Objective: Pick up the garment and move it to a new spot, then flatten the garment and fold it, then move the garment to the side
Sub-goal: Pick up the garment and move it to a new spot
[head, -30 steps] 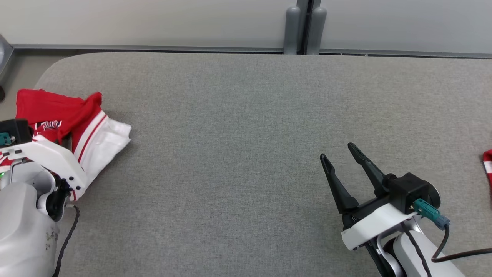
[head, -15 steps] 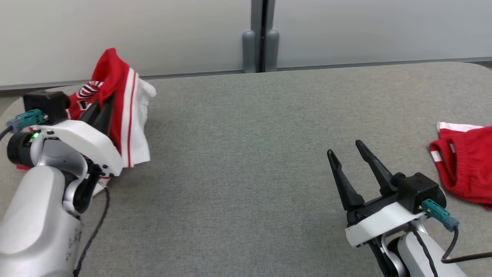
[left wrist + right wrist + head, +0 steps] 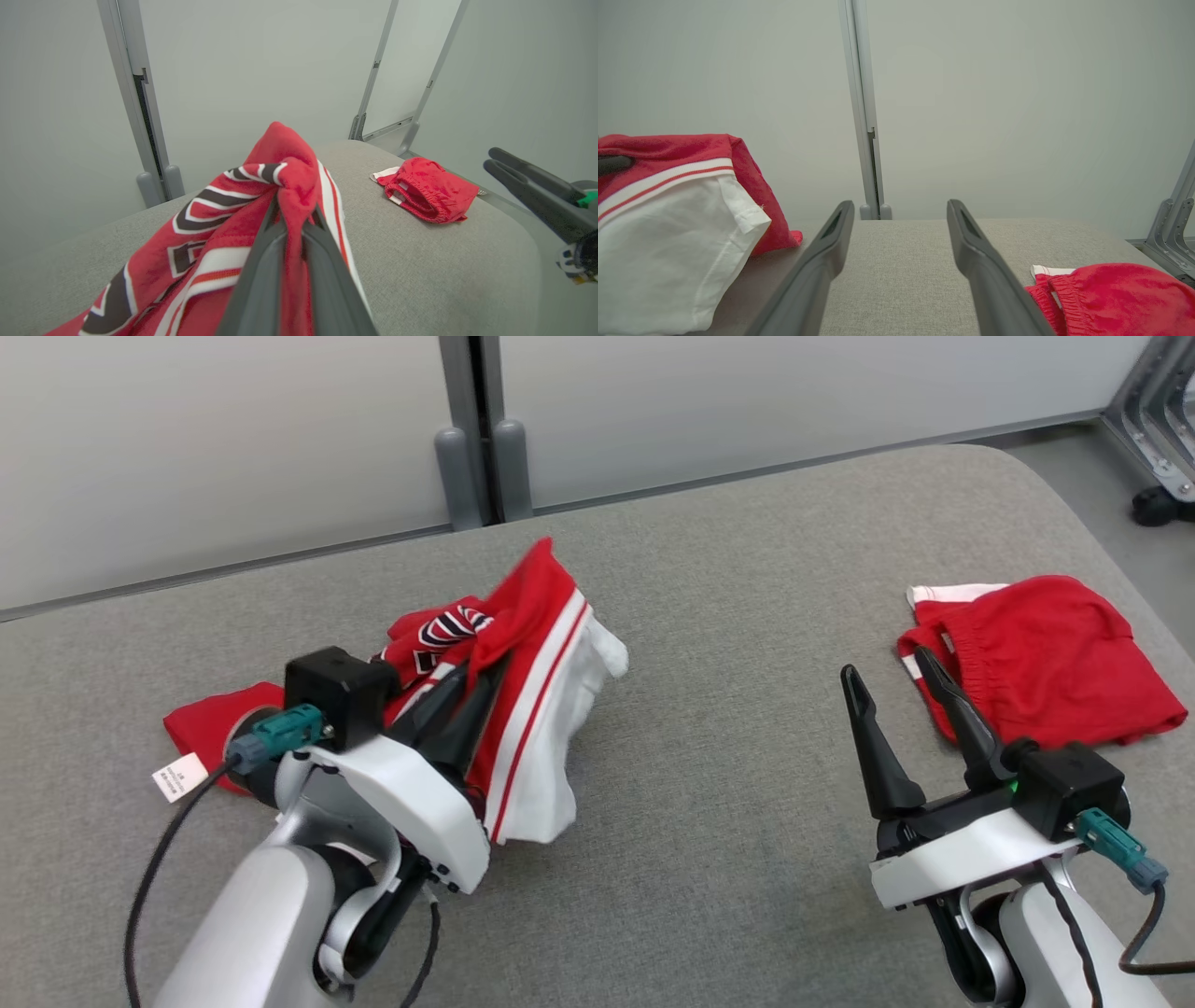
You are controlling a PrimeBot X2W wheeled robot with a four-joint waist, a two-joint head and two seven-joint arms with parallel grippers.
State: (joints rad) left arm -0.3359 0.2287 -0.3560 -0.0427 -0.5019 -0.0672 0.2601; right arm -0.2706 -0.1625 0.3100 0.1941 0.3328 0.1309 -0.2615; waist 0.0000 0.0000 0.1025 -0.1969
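The left gripper [image 3: 293, 212] has its fingers clamped on a bunched fold of the red-and-white garment [image 3: 537, 709], holding that fold above the grey table [image 3: 728, 728] left of centre, while a red end lies on the surface. The right gripper [image 3: 885, 663] hovers at the right, fingers apart and holding nothing. Just beyond it, a second red piece of clothing [image 3: 1036, 653] lies near the table's far right edge.

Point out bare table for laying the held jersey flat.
Widest bare patch: mid table, between the jersey in the left hand and the open right hand, running to the near edge. Also a strip by the wall. Crowded: left under the jersey, right where the red shorts lie.
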